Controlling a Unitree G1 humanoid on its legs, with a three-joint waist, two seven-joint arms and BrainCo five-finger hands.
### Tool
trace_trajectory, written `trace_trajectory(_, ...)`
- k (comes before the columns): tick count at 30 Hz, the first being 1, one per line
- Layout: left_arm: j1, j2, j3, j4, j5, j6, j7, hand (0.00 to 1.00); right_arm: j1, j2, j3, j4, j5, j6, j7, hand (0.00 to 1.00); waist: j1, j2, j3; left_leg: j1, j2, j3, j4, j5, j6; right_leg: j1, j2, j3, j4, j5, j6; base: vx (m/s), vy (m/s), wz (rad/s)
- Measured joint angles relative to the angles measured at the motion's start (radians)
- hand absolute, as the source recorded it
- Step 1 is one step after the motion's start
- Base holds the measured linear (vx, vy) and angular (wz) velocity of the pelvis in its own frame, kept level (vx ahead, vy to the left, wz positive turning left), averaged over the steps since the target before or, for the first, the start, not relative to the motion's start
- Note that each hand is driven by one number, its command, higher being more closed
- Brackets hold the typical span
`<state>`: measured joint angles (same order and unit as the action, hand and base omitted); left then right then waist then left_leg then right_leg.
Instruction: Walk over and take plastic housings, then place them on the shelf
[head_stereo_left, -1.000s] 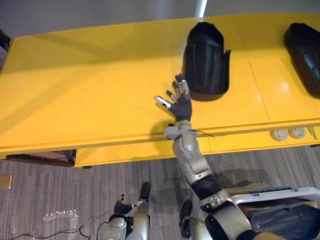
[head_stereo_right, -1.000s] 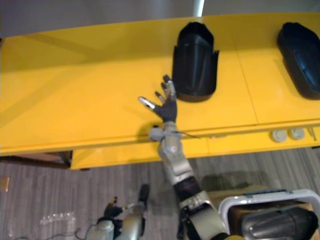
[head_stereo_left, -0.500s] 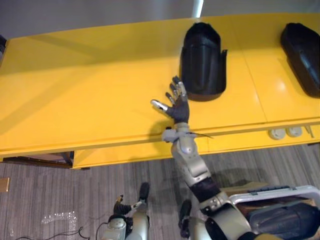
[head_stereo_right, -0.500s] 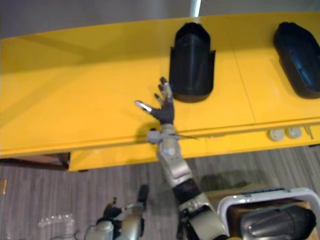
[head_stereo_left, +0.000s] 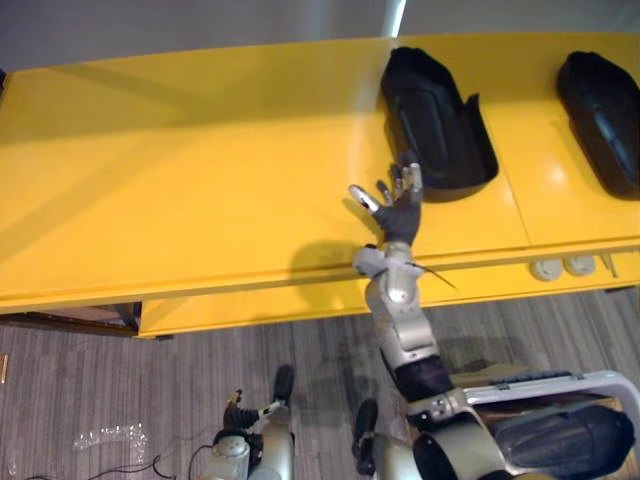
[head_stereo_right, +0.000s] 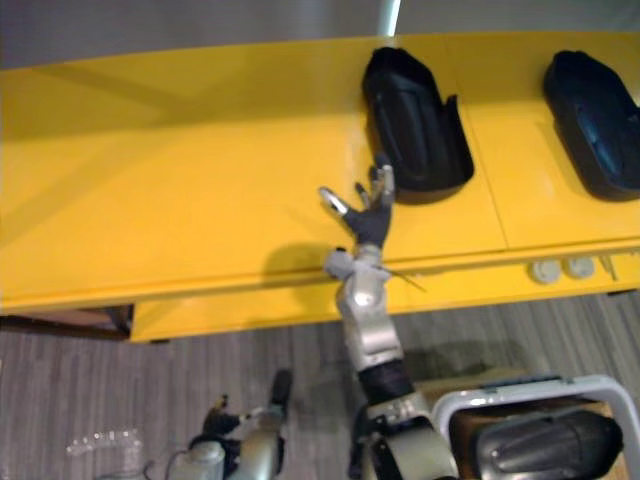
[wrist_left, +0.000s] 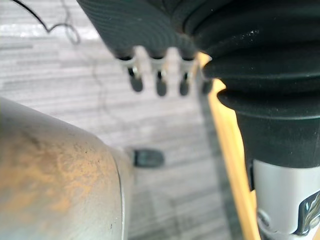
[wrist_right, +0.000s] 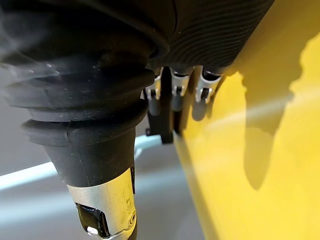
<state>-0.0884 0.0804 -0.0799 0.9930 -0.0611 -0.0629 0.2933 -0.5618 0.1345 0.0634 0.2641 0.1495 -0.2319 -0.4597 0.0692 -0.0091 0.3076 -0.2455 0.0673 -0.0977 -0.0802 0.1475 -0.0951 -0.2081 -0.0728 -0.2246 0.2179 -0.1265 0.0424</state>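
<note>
Left hand (head_stereo_left: 243, 418): low, near the floor (head_stereo_left: 120, 370), fingers relaxed, nothing held.
Shelf (head_stereo_left: 200, 180): yellow, broad, bare across its left half.
Right hand (head_stereo_left: 397, 207): above the shelf's front edge, right of centre; released, fingers spread, empty; fingertips just beside the near rim of the first housing, contact not discernible.
First housing (head_stereo_left: 437, 120): black plastic, lying hollow side up, angled, between the shelf's back edge and its middle.
Second housing (head_stereo_left: 600, 115): black, on the shelf, at the right edge of the view.
Third housing (head_stereo_left: 565, 440): dark, inside a white-rimmed bin (head_stereo_left: 545, 384), below the shelf's front edge.
Step, judged: placement of the first housing apparently complete.
Next move, judged: drawing back clear of the rim without nudging, then turning to the bin.
</note>
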Motion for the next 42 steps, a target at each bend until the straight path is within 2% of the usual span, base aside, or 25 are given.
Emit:
trace_trajectory(6, 0.0, 0.0, 0.001, 0.0, 0.001, 0.0, 0.005, 0.0, 0.026, -0.01, 0.0, -0.021, 0.004, -0.008, 0.01, 0.0, -0.003, -0.002, 0.0, 0.001, -0.007, 0.001, 0.0, -0.003, 0.004, 0.0, -0.006, 0.001, 0.001, -0.003, 0.003, 0.0, 0.0, 0.0)
trace_trajectory(9, 0.001, 0.0, 0.002, 0.001, 0.001, 0.0, 0.004, 0.0, 0.04, -0.033, 0.019, -0.039, 0.039, -0.014, 0.058, 0.0, -0.005, -0.003, 0.0, 0.001, -0.009, 0.003, 0.0, -0.004, 0.006, 0.0, -0.011, 0.002, 0.001, -0.002, 0.003, 0.0, 0.0, 0.0)
trace_trajectory(10, 0.002, 0.0, 0.018, 0.001, 0.002, 0.0, -0.001, 0.0, 0.047, -0.05, 0.033, -0.052, 0.075, -0.021, 0.106, 0.0, -0.008, -0.005, 0.0, 0.001, -0.01, 0.005, 0.0, -0.005, 0.007, 0.0, -0.011, 0.003, -0.001, -0.002, 0.004, 0.0, 0.0, 0.0)
trace_trajectory(14, 0.011, 0.001, 0.038, 0.001, 0.003, 0.0, -0.016, 0.0, 0.076, -0.091, 0.088, -0.085, 0.121, -0.025, 0.199, 0.0, -0.025, -0.008, -0.001, 0.002, -0.009, 0.009, 0.0, -0.006, 0.007, 0.0, -0.011, 0.005, -0.003, -0.002, 0.004, 0.0, 0.0, -0.01)
trace_trajectory(19, 0.023, -0.001, 0.076, 0.0, 0.04, -0.001, -0.061, 0.0, 0.199, -0.173, 0.082, -0.242, 0.205, -0.008, 0.296, 0.0, -0.032, -0.009, -0.001, 0.026, -0.008, 0.038, 0.0, -0.014, 0.009, 0.011, -0.011, 0.033, -0.01, 0.002, 0.009, 0.02, -0.008, -0.14)
trace_trajectory(23, 0.054, 0.001, 0.108, -0.013, 0.041, -0.007, -0.084, 0.0, 0.217, -0.249, -0.061, -0.386, 0.241, -0.018, 0.33, 0.0, -0.057, -0.011, -0.004, 0.054, -0.011, 0.054, 0.0, -0.024, 0.014, 0.04, -0.013, 0.043, -0.03, 0.008, 0.017, 0.0, 0.001, -0.1)
trace_trajectory(25, 0.064, 0.012, 0.108, -0.013, 0.041, -0.022, -0.107, 0.0, 0.213, -0.319, -0.187, -0.459, 0.283, -0.059, 0.356, 0.0, -0.068, -0.013, -0.01, 0.054, -0.011, 0.056, -0.001, -0.026, 0.017, 0.044, -0.013, 0.048, -0.042, 0.014, 0.021, 0.0, -0.003, -0.06)
trace_trajectory(27, 0.081, 0.018, 0.108, -0.02, 0.041, -0.026, -0.122, 0.0, 0.205, -0.364, -0.267, -0.462, 0.321, -0.076, 0.369, 0.0, -0.084, -0.016, -0.017, 0.057, -0.013, 0.056, -0.001, -0.026, 0.018, 0.055, -0.013, 0.048, -0.059, 0.022, 0.025, 0.01, -0.001, -0.02)
trace_trajectory(30, 0.091, 0.02, 0.108, -0.02, 0.041, -0.03, -0.144, 0.0, 0.202, -0.415, -0.364, -0.461, 0.349, -0.078, 0.368, 0.0, -0.087, -0.016, -0.04, 0.063, -0.016, 0.063, -0.001, -0.028, 0.02, 0.066, -0.013, 0.057, -0.081, 0.033, 0.028, 0.03, -0.003, -0.07)
trace_trajectory(33, 0.111, 0.02, 0.108, -0.021, 0.041, -0.032, -0.154, 0.0, 0.183, -0.465, -0.429, -0.44, 0.317, -0.078, 0.33, 0.0, -0.088, -0.015, -0.066, 0.07, -0.018, 0.07, -0.002, -0.029, 0.022, 0.082, -0.014, 0.062, -0.106, 0.044, 0.029, 0.01, -0.005, -0.06)
trace_trajectory(36, 0.13, 0.019, 0.108, -0.021, 0.041, -0.033, -0.159, 0.0, 0.14, -0.525, -0.447, -0.347, 0.26, -0.076, 0.285, 0.0, -0.093, -0.01, -0.09, 0.072, -0.019, 0.069, -0.002, -0.029, 0.022, 0.086, -0.014, 0.062, -0.109, 0.048, 0.031, -0.01, -0.001, 0.01)
trace_trajectory(39, 0.139, 0.018, 0.108, -0.021, 0.04, -0.035, -0.167, 0.0, 0.064, -0.622, -0.432, -0.161, 0.228, -0.062, 0.261, 0.0, -0.093, 0.002, -0.098, 0.075, -0.021, 0.061, -0.004, -0.028, 0.025, 0.089, -0.015, 0.061, -0.109, 0.054, 0.034, -0.06, 0.004, 0.03)
trace_trajectory(42, 0.152, 0.017, 0.107, -0.021, 0.04, -0.044, -0.181, 0.0, -0.028, -0.738, -0.348, 0.039, 0.23, -0.025, 0.267, 0.0, -0.091, 0.019, -0.108, 0.074, -0.028, 0.055, -0.007, -0.023, 0.028, 0.091, -0.018, 0.056, -0.109, 0.057, 0.037, -0.05, 0.013, 0.05)
